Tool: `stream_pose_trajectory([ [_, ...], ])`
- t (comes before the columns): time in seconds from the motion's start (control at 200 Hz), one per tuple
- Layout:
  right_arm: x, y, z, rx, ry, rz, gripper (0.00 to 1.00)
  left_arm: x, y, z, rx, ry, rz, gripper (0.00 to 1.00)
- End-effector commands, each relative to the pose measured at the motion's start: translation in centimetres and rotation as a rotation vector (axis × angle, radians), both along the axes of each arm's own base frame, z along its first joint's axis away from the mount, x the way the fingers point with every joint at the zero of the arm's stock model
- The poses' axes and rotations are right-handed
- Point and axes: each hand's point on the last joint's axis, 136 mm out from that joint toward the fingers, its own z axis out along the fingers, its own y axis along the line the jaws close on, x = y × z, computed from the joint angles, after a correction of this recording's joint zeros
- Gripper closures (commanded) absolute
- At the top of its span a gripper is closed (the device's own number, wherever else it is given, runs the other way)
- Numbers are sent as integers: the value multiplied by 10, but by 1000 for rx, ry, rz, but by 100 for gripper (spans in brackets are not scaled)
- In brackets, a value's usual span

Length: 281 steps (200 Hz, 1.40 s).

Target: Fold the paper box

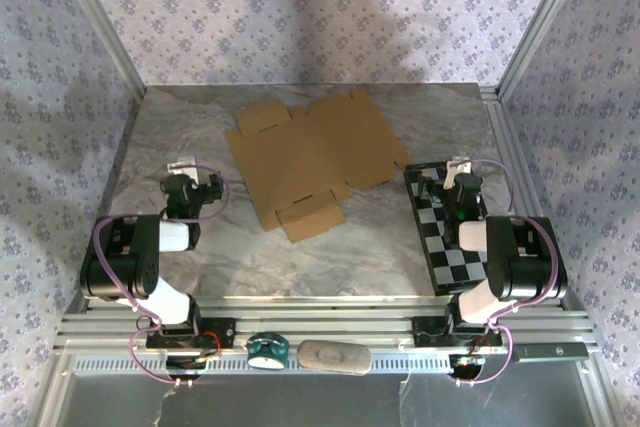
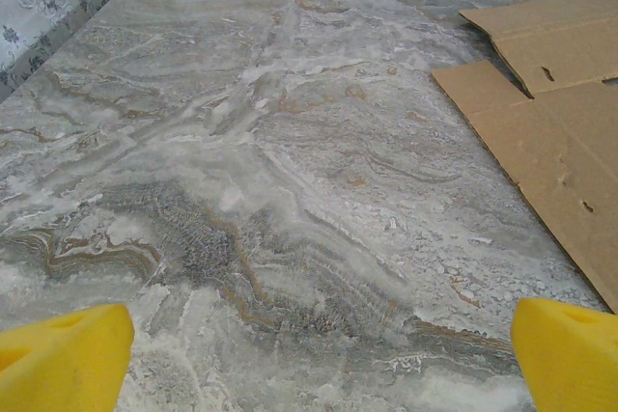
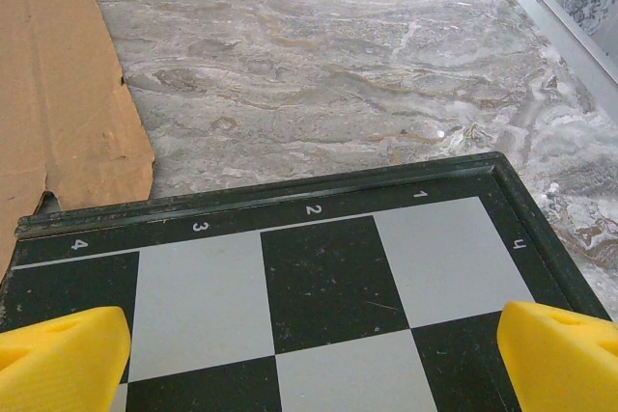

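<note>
Top external view: the paper box (image 1: 312, 162) is not yet a box at all. It lies as a flat tan cardboard sheet on the marble table (image 1: 250, 257), with small tabs sticking out at its far-left and near edges. No fold has been started.

The left gripper (image 2: 317, 359) hangs over bare table to the near left of the sheet, yellow fingers (image 2: 63, 359) spread wide and holding nothing. The right gripper (image 3: 314, 359) sits to the near right of the sheet, above a black-and-white checkered board (image 1: 455, 237), its fingers equally wide apart and empty. The board's far corner meets the sheet's right edge; whether they overlap I cannot tell.

The step in hand looks like the first approach. Flat cardboard gives little to pinch, so each arm probably does best coming in low at a side edge, one lifting a flap along its crease while the other pins the middle panel.
</note>
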Motion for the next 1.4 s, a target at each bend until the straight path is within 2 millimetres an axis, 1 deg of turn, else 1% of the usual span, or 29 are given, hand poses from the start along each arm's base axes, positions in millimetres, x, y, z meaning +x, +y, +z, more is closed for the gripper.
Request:
stream_pose_trajectory([
  [0.0,5,1,5,-6,-14,7,0,4,0,7,15,-19,-4,0],
  [0.19,3,1,8,-4,-24,4,0,4,0,8,15,-20,-4,0],
  [0.355,-1,-5,29,-14,-38,-35,0,3,4,13,14,-23,23,0],
  [0.43,-8,-9,40,-20,-67,-60,0,1,5,21,20,-27,31,0],
  [0.485,-14,-15,56,-42,-96,-113,0,-2,6,31,50,-38,56,0],
  [0.545,-20,-21,88,-77,-158,-179,0,-7,4,47,92,-49,84,0],
  [0.64,-28,-26,153,-82,-245,-241,0,-9,2,80,101,-99,117,0],
  [0.755,-36,-19,249,-92,-353,-225,0,-2,1,137,44,-188,174,0],
  [0.775,-37,-17,266,-93,-366,-231,0,0,4,147,12,-200,209,0],
  [0.785,-38,-18,268,-96,-352,-239,0,0,6,151,-3,-204,231,0],
  [0.815,-39,-18,289,-74,-351,-266,0,3,12,166,-73,-222,297,0],
  [0.84,-40,-20,300,-23,-336,-296,0,1,18,163,-155,-187,373,0],
  [0.85,-40,-22,299,1,-317,-310,0,-1,21,166,-197,-182,419,0],
  [0.855,-39,-22,298,14,-306,-317,0,-2,23,161,-218,-164,439,0],
  [0.864,-41,-24,304,48,-304,-333,0,-4,26,163,-265,-153,485,0],
  [0.879,-41,-27,299,92,-266,-360,0,-8,29,161,-331,-120,545,0],
  [0.899,-43,-31,306,156,-245,-397,0,-15,33,156,-414,-66,621,0],
  [0.929,-49,-40,296,262,-185,-497,0,-24,34,149,-512,26,692,0],
  [0.954,-61,-49,277,358,-118,-624,1,-20,32,144,-561,77,701,0],
  [0.984,-65,-50,262,422,-53,-659,1,-6,21,138,-632,130,636,0],
  [1.014,-51,-38,262,467,-33,-531,0,11,7,133,-709,172,548,1],
  [1.054,-35,-16,269,520,-54,-389,0,26,-12,127,-784,236,473,7],
  [1.099,-30,2,268,488,-46,-320,1,34,-34,117,-831,327,427,14],
  [1.134,-27,19,265,458,-26,-268,6,37,-55,110,-849,400,382,19],
  [1.164,-22,41,260,420,9,-188,10,39,-73,101,-857,470,346,26],
  [1.209,-21,72,246,351,95,-85,14,31,-100,87,-839,583,305,35],
  [1.259,-24,100,215,328,241,-9,17,15,-129,71,-804,698,261,42],
  [1.339,-31,155,167,445,447,168,21,-7,-176,53,-771,808,147,48],
  [1.399,-39,184,139,503,569,249,27,-25,-200,39,-751,877,94,52],
])
